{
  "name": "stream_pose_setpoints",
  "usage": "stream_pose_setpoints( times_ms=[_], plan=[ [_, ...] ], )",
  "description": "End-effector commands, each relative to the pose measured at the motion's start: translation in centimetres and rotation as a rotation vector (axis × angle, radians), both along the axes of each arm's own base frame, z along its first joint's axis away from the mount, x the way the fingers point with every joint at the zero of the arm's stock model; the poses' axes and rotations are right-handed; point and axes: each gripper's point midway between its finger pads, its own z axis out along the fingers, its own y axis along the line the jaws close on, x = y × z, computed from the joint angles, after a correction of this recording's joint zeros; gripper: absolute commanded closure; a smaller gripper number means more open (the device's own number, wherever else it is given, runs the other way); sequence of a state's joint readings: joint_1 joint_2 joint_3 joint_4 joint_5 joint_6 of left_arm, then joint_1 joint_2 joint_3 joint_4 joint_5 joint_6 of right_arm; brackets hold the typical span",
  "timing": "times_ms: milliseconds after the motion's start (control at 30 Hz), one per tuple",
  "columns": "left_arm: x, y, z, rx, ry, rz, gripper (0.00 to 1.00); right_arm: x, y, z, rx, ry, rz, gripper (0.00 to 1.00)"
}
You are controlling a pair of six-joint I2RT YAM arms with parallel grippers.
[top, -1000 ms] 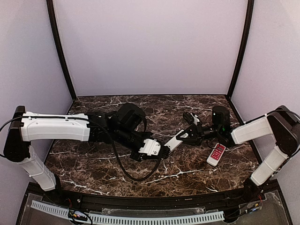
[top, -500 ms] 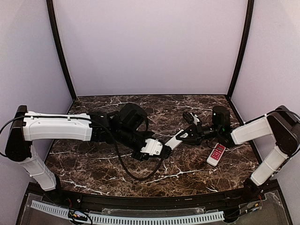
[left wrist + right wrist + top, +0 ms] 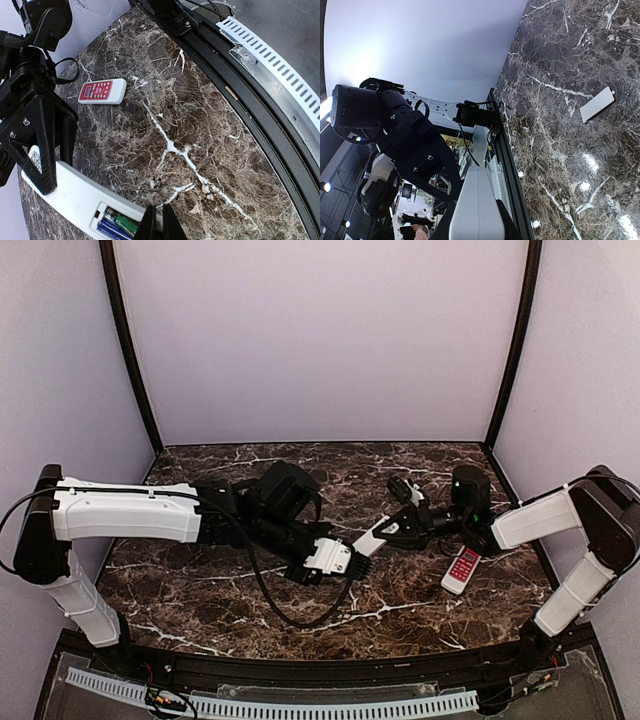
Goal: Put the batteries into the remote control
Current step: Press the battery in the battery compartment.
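The remote control (image 3: 70, 192) is clamped across its white body by the black fingers of the right gripper (image 3: 56, 167), at the lower left of the left wrist view. In the overhead view it sits mid-frame between the two arms. Its battery bay is open and faces the camera, and the batteries (image 3: 119, 224) lie in it side by side at the bottom edge of that view (one wrap looks green, the other bluish). The left gripper (image 3: 159, 214) has its fingertips pinched together just beside the bay's end, with nothing visible between them. Loading therefore looks nearly or wholly done, though I cannot tell whether the cells are pressed fully home. The white cover piece (image 3: 597, 105) lies loose on the marble table (image 3: 210, 120), at the right of the right wrist view, so closing the bay would remain. The red-and-white remote (image 3: 102, 91) lies well apart, upper left.
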State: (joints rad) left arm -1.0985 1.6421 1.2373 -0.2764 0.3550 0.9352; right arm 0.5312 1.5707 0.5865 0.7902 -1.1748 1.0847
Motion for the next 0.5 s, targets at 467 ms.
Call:
stream_pose_setpoints(
  times_ms=[467],
  plan=[
    [-2.1,0.7,2.9,-0.060,0.082,-0.044,0.73,-0.6,0.5,-0.5,-0.046,-0.041,0.045,1.00]
  ],
)
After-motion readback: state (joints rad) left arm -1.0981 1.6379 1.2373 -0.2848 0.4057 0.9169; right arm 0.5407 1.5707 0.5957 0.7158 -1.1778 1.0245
